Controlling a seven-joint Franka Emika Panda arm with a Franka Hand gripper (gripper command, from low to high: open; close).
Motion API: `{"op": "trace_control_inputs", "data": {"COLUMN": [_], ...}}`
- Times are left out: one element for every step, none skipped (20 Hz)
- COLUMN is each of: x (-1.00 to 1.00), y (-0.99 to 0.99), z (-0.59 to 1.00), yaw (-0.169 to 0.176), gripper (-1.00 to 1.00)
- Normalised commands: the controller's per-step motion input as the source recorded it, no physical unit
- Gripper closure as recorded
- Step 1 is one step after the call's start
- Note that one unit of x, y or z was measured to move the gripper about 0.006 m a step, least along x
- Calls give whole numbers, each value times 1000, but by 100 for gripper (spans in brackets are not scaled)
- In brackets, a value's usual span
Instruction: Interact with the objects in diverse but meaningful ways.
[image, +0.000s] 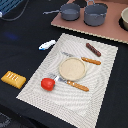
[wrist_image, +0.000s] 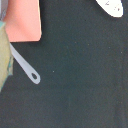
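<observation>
Toys laid out around the plate, arm out of the exterior shot.
On the mat (image: 95, 90) sits a plate (image: 72, 68): tomato (image: 47, 84) at 8 o'clock touching a fork, sausage (image: 93, 49) at 1, knife at 2. Bread (image: 13, 78) lies off the mat at 9, white-and-blue piece (image: 47, 44) at 11. Two pots (image: 95, 14) stand on a board at 12. Wrist view shows dark cloth and a pot handle (wrist_image: 26, 67); gripper unseen, can't tell its opening.
</observation>
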Motion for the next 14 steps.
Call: {"op": "trace_control_inputs", "data": {"x": [283, 346, 383, 360, 323, 329, 337, 334, 329, 331, 343, 331, 311, 231], "y": [-491, -520, -494, -457, -486, -446, -483, -549, -626, -657, -614, -571, -529, -486], "z": [-46, -34, -34, -26, -26, -31, -31, -43, -63, -103, -137, -154, -186, -214], "yaw": [4, 2, 1, 0, 2, 0, 2, 2, 0, 0, 9, 16, 29, 56], "gripper": [-100, -100, -100, -100, -100, -100, -100, -100, -100, -100, -100, -100, -100, -100]}}
